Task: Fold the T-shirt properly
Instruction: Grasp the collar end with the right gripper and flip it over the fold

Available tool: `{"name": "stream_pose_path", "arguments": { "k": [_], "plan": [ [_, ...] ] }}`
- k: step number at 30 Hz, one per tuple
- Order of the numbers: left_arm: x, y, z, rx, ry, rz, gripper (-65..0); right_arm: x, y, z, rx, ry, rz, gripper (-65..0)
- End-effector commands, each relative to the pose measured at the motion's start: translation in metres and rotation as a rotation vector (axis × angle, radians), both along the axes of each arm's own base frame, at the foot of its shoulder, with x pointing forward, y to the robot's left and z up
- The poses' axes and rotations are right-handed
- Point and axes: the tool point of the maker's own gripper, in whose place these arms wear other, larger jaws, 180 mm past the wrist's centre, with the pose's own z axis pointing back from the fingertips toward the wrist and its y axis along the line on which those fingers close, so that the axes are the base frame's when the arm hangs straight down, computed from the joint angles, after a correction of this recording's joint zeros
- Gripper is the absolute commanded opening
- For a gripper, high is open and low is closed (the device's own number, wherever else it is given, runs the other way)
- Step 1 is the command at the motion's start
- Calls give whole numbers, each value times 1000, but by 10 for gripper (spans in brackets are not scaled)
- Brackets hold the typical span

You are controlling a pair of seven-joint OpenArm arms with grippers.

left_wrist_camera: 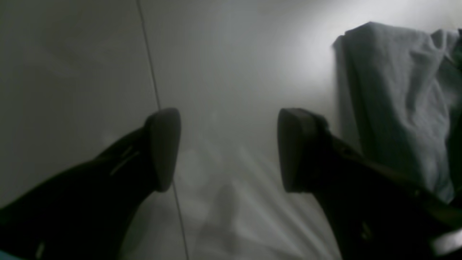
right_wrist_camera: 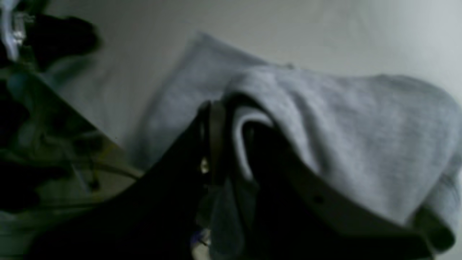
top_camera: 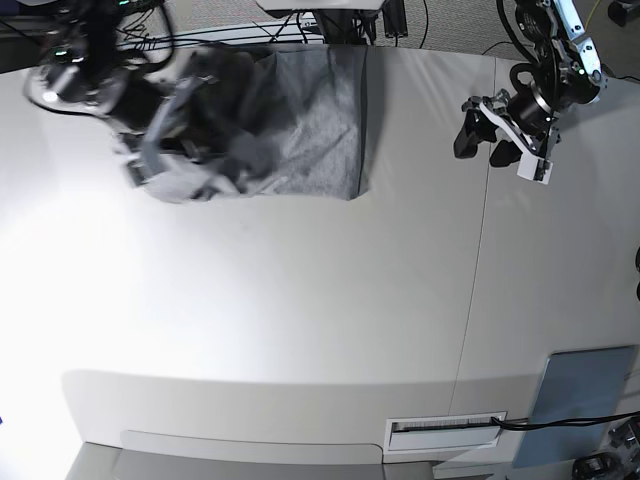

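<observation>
White table [top_camera: 300,300], right tool [right_wrist_camera: 231,119] pinching T-shirt [right_wrist_camera: 361,144]

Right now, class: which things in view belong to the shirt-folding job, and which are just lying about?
Belongs to the job:
- T-shirt
- right claw, shut on the T-shirt
- left claw, open, holding nothing

Just lying about:
- blue-grey pad
- cables
</observation>
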Motion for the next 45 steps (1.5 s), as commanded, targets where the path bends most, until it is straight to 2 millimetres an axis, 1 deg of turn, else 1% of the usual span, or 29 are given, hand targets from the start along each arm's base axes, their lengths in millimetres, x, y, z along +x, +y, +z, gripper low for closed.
{"name": "stream_pose_path", "arguments": {
  "k": [1,5,8,14,18,21,24,25,28,29,30,35,37,39,41,43,45],
  "plan": [
    [4,1,9,-3,-39,-1,-240,2,17,10,47,-42,23,-650],
    [-5,0,5,-3,-20,-8,-240,-9,70,0,57,-17,115,-650],
    [-7,0,3,-2,-12,-8,-240,-14,101,5,77,-56,163,-650],
    [-9,0,2,-3,-8,-7,-240,-21,133,-1,43,-89,193,-650],
    [-12,0,1,-3,-1,-8,-240,-28,153,-14,88,-71,229,-650],
    [-11,0,1,-2,-2,-8,-240,-30,161,-29,85,-37,257,-650],
    [-11,0,1,-2,-2,-8,-240,-27,168,-34,80,-35,283,-648],
    [-11,0,1,-2,-2,-8,-240,-26,170,-33,81,-43,291,-608],
    [-11,0,1,-3,-3,-7,-240,-22,178,-21,119,-78,323,-459],
    [-11,0,1,-2,-3,-7,-240,-23,182,-16,142,-93,343,-425],
    [-11,1,1,-2,-2,-8,-240,-24,186,-11,168,-108,359,-412],
    [-11,1,1,-2,-3,-7,-240,-33,201,13,310,-119,410,-412],
    [-11,1,2,-4,-5,-6,-240,-35,204,22,340,-137,426,-412],
    [-10,-1,3,-15,-10,-6,-240,-33,202,32,341,-170,423,-412],
    [-9,-3,6,-36,-21,-5,-240,-25,196,40,319,-218,405,-412],
    [-7,-8,11,-66,-45,-19,-240,-12,183,43,263,-260,360,-412],
    [-5,-12,18,-115,-71,-15,-240,4,165,39,185,-283,288,-412]
  ]
}}
